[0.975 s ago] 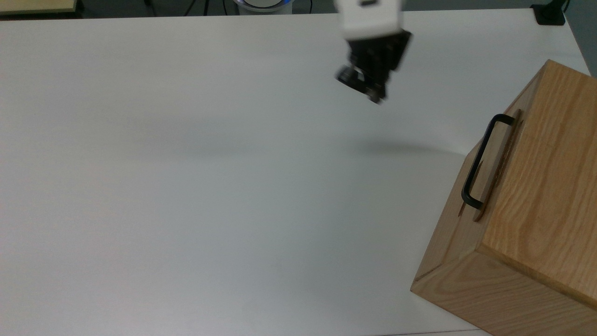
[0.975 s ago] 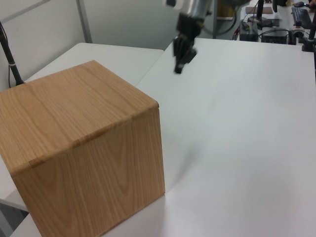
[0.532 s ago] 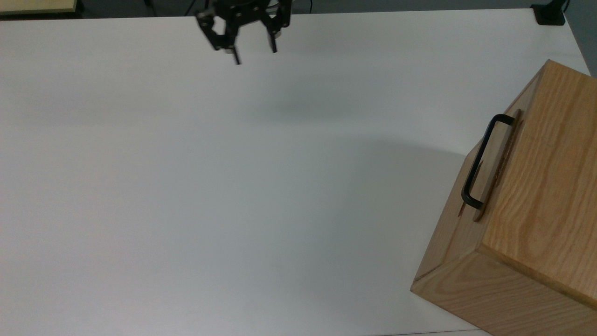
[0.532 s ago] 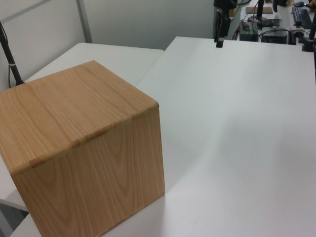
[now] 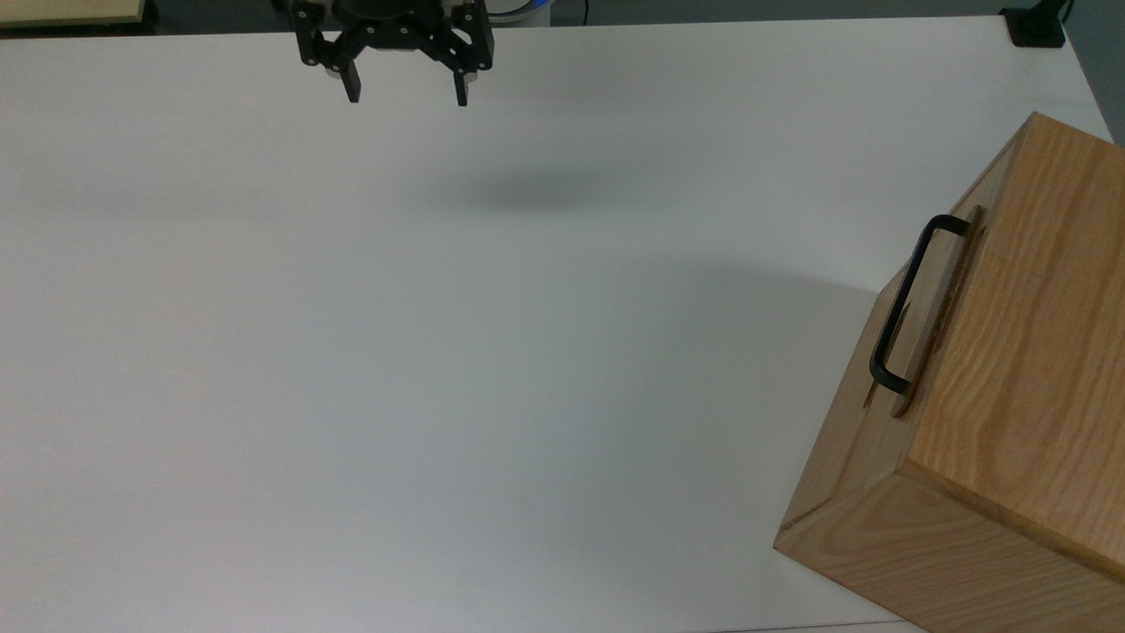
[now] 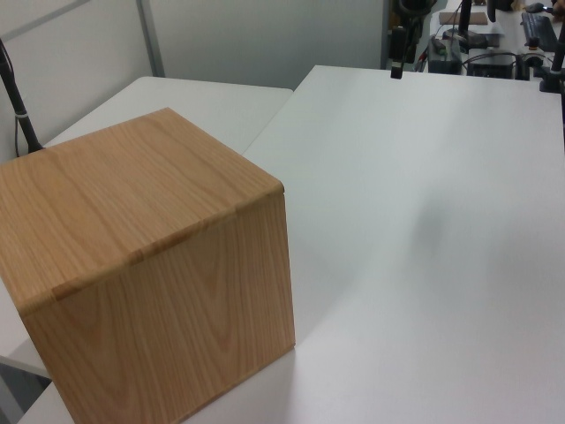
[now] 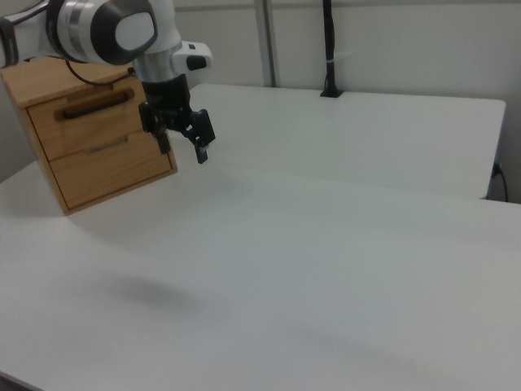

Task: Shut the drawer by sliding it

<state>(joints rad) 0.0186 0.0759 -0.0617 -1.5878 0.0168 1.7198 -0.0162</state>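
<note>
The drawer (image 5: 937,309) is a light wooden panel with a black bar handle (image 5: 898,309), set in the oak cabinet (image 5: 1028,352) at the top view's right. Its front stands only slightly proud of the cabinet face. In the right view the drawer (image 7: 85,124) is the upper one in the cabinet (image 7: 114,175), with the handle (image 7: 98,104) across it. My gripper (image 5: 406,95) hangs open and empty above the table's far edge, well away from the drawer towards the top view's left. The right view has the gripper (image 7: 184,151) in front of the cabinet, and the left view has the gripper (image 6: 397,69) far behind the cabinet (image 6: 150,265).
The white table (image 5: 439,352) stretches wide between gripper and cabinet. A black clamp (image 5: 1037,26) sits at its far right corner in the top view. A black post (image 7: 329,49) rises at the back of the adjoining table in the right view.
The gripper has swung along the far edge towards the top view's left, away from the cabinet, slowing in the last half second. The drawer and cabinet have not moved.
</note>
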